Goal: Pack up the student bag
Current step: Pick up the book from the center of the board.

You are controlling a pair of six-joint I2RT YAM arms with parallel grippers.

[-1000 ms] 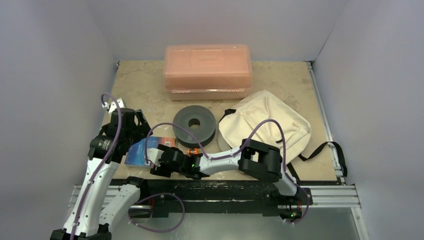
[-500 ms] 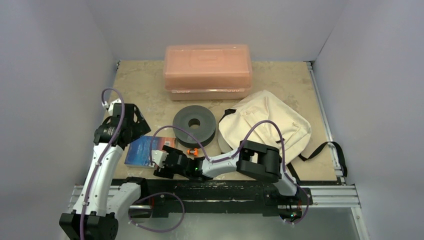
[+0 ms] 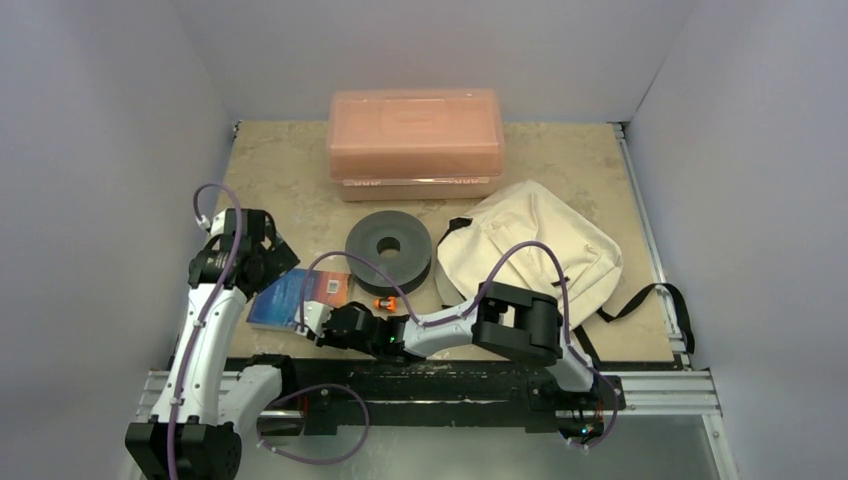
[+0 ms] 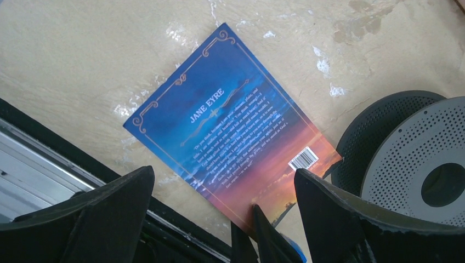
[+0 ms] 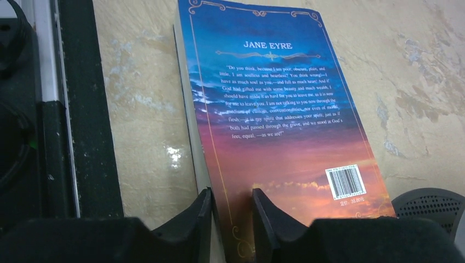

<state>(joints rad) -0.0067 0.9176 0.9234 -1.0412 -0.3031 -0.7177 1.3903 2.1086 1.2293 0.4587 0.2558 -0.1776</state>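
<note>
The student bag [image 3: 535,250], cream fabric with black straps, lies flat at the right of the table. A blue and orange book [image 3: 290,298], "Jane Eyre", lies back cover up at the near left. My right gripper [image 3: 318,322] reaches across to its near end. In the right wrist view the gripper [image 5: 230,193] is shut on the book [image 5: 274,109], one finger at the page edge and one on the cover. My left gripper [image 4: 222,174] hangs wide open above the book [image 4: 230,126] and holds nothing.
A grey perforated disc [image 3: 389,250] sits between book and bag, close to the book's corner [image 4: 417,159]. A salmon-pink plastic box [image 3: 416,140] stands at the back. A small orange item [image 3: 384,301] lies by the disc. The black rail [image 5: 88,109] runs along the near edge.
My right gripper has closed from wide open onto the book's near end. The left arm has come down a little, still open.
</note>
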